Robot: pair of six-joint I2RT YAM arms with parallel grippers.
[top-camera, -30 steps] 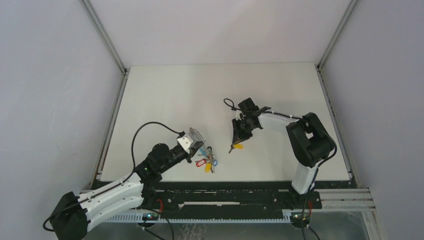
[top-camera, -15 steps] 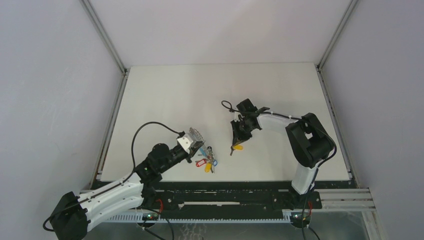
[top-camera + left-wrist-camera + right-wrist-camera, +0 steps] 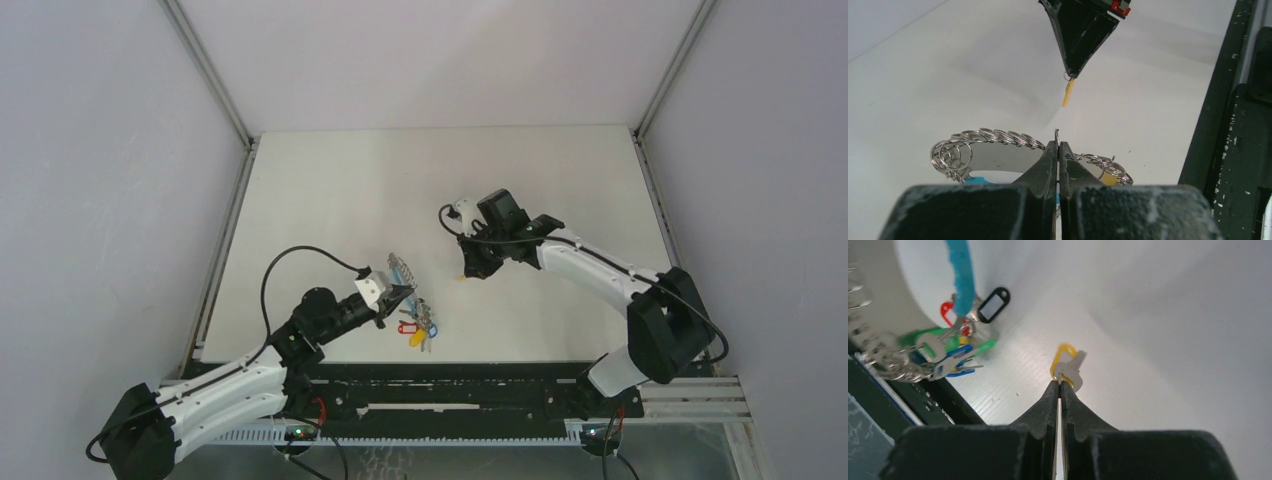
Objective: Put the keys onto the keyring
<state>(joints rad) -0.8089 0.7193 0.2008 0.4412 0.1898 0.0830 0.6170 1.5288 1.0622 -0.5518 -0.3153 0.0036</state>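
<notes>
Near the front edge of the table (image 3: 330, 190), my left claw (image 3: 1057, 146) is pressed together on a thin wire loop of the keyring (image 3: 993, 137). Its chain of silver rings curves off to one side, and the coloured tags (image 3: 420, 328) lie bunched just beside it. Farther out, my right claw (image 3: 1059, 386) pinches the small ring of the yellow key (image 3: 1071, 371), which dangles from its tips, apart from the keyring.

I see bright, even light on the white worktop (image 3: 330, 200) with faint soft shadows; the keyring (image 3: 962, 275) is blurred in my right wrist view.
</notes>
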